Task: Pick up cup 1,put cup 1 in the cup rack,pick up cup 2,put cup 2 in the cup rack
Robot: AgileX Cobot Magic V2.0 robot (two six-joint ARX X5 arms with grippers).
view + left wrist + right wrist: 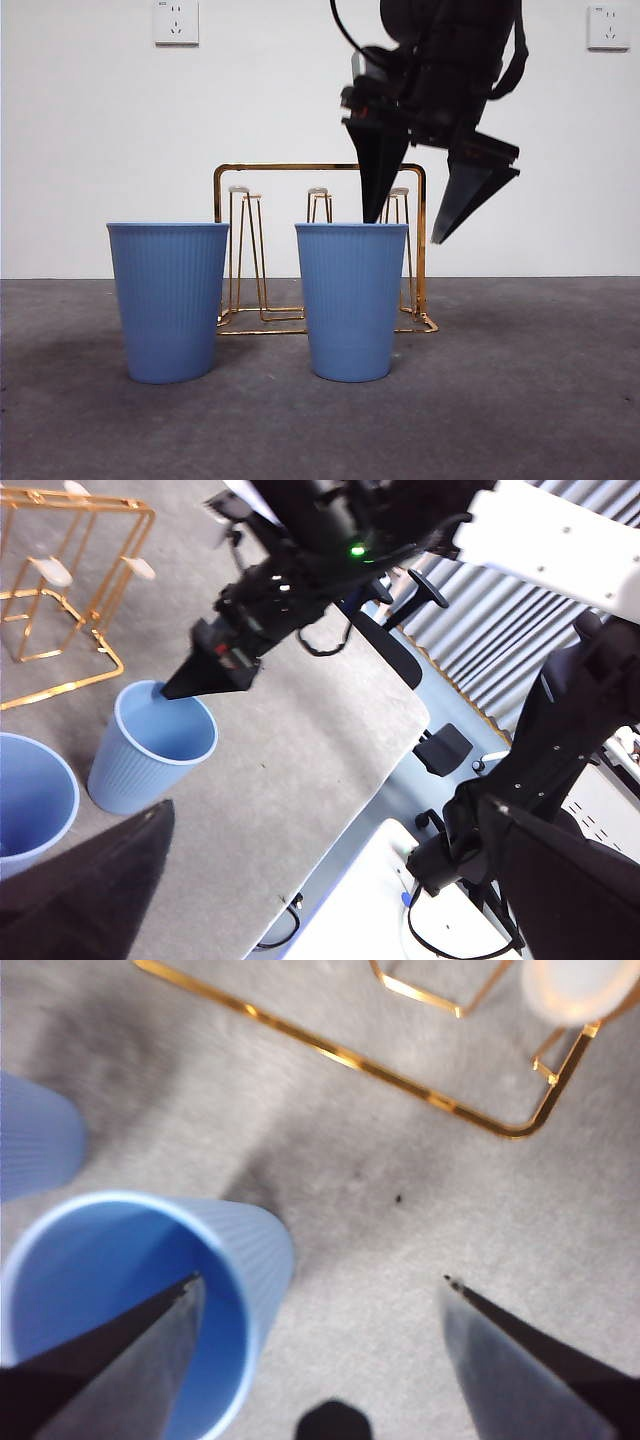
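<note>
My right gripper hangs over the right-hand cup, with its jaws spread wide. One jaw points down at the cup's mouth; the right wrist view shows that jaw's tip just inside the rim of this cup, against the blue inner wall. The other jaw stands outside the cup, clear of its wall, over bare bench. Neither jaw presses the cup wall; nothing is pinched.

The second cup stands upright on the bench, beside the first and apart from it. Both cups are blue, ribbed and open end up. In the right wrist view a slice of the second cup shows just beyond the first.

The rack stands behind the two cups, toward the far edge of the bench. It is gold wire with a rectangular base, an arched frame and upright prongs. No cup hangs on it. Its base corner lies near the first cup but does not touch it.

My left gripper is held high and to the side, well apart from the cups, jaws spread with nothing between them. Its wrist view looks down on the right gripper, the first cup, the second cup and the rack.
</note>
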